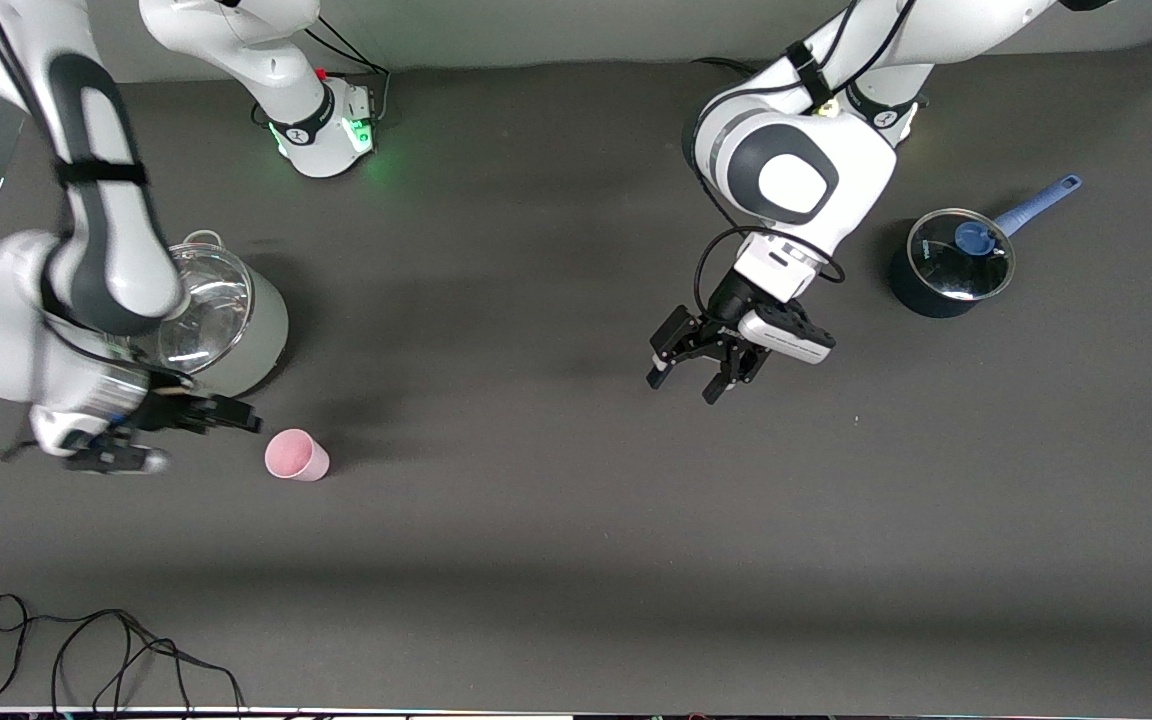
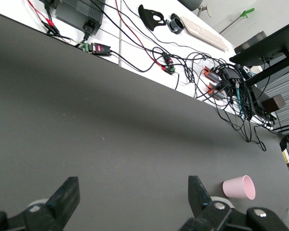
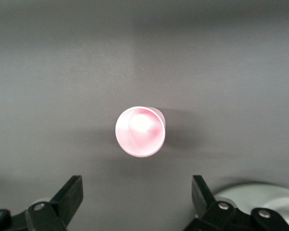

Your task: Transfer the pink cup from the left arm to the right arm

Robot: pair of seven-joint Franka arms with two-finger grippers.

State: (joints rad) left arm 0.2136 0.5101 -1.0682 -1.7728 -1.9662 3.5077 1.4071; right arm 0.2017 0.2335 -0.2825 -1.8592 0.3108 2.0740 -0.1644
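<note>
The pink cup (image 1: 296,455) stands upright on the dark table, toward the right arm's end and nearer to the front camera than the steel pot. Its mouth faces up, and my right gripper (image 1: 186,437) is open and empty a short way from the cup, not touching it. In the right wrist view I look straight into the cup (image 3: 140,131), ahead of the right gripper (image 3: 137,185). My left gripper (image 1: 684,388) hangs open and empty over the middle of the table. The left wrist view shows the left gripper (image 2: 133,185) with only bare table between its fingers, and the cup (image 2: 239,187) farther off.
A steel pot with a glass lid (image 1: 236,320) stands right by the right arm's wrist. A dark blue saucepan with a lid (image 1: 948,262) stands at the left arm's end. A black cable (image 1: 86,650) lies along the table's front edge.
</note>
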